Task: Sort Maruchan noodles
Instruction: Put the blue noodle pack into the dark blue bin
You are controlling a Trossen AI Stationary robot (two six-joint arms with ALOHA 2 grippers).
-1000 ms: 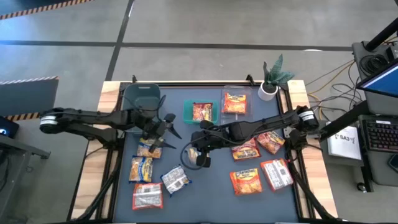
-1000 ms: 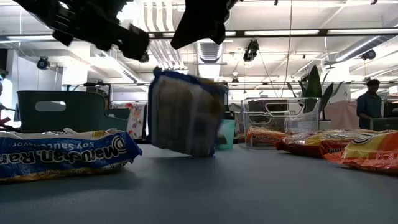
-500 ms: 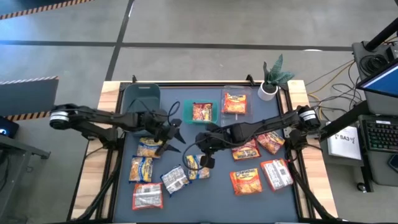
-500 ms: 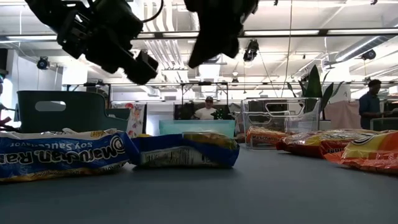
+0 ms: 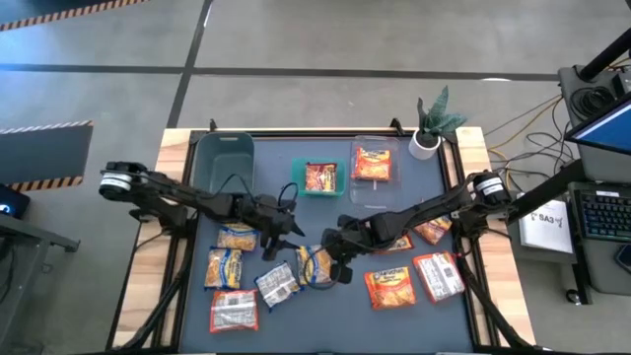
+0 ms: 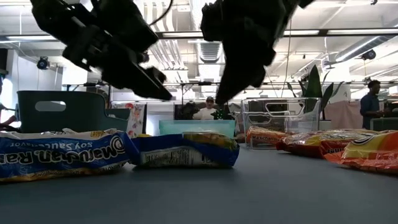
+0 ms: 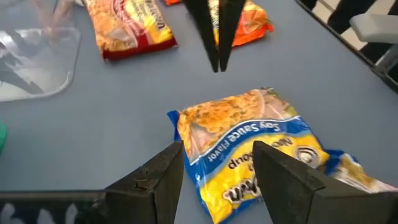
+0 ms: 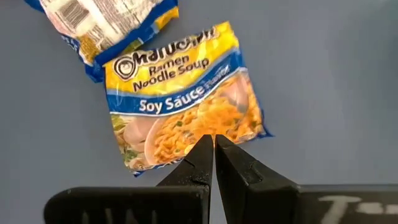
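A yellow-and-blue Maruchan noodles packet [image 5: 315, 264] lies flat, face up, on the blue table mat; it also shows in the left wrist view [image 7: 249, 149] and the right wrist view [image 8: 186, 99]. My left gripper [image 7: 217, 149] hovers open just left of and above it, slanting down, its fingers spread toward the packet's near end. My right gripper [image 8: 213, 146] is shut and hangs over the packet's right edge. In the low view both grippers, the left [image 6: 158, 92] and the right [image 6: 225, 96], stay clear above the packet [image 6: 186, 149].
More yellow packets [image 5: 237, 237] [image 5: 224, 266], a face-down one [image 5: 278, 286] and a red-and-white one [image 5: 234, 311] lie at the left. Orange packets [image 5: 389, 286] lie at the right. At the back stand a dark bin [image 5: 225, 158], a teal bin [image 5: 317, 177] and a clear bin [image 5: 373, 163].
The yellow-and-blue packet, on edge beneath my right gripper a second ago, has fallen flat onto the mat. Both grippers have come down toward it. The left one moved toward the table's right, and the right one moved toward the near edge.
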